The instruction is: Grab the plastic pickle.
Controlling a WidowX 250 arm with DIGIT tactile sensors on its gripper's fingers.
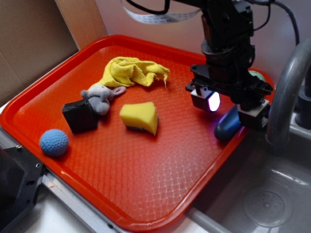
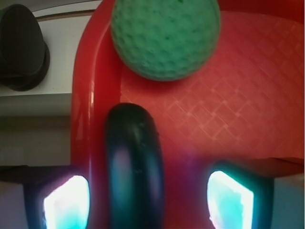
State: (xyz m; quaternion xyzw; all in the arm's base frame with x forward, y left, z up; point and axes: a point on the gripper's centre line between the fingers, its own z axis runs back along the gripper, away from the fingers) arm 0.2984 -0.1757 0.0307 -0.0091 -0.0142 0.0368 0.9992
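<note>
Pickle position: the plastic pickle (image 2: 133, 167) lay at the right edge of the red tray (image 1: 160, 194), against its raised rim, lower right of centre in the exterior view (image 1: 227, 125).
Relation to gripper: the gripper (image 2: 147, 200) hovered directly over it; in the wrist view the pickle ran between the two lit fingertips (image 2: 66, 202), nearer the left one.
Long axis: it ran up and down the wrist frame, across the line joining the fingers, so a straight closing looked workable.
Gripper state: jaws spread apart, holding nothing.
Pickle look: smooth, dark blue-grey, capsule-shaped, rounded ends, faint sheen.
Neighbour: the green dimpled ball (image 2: 166, 36) sat just beyond the pickle's far end, close but seemingly not touching.
</note>
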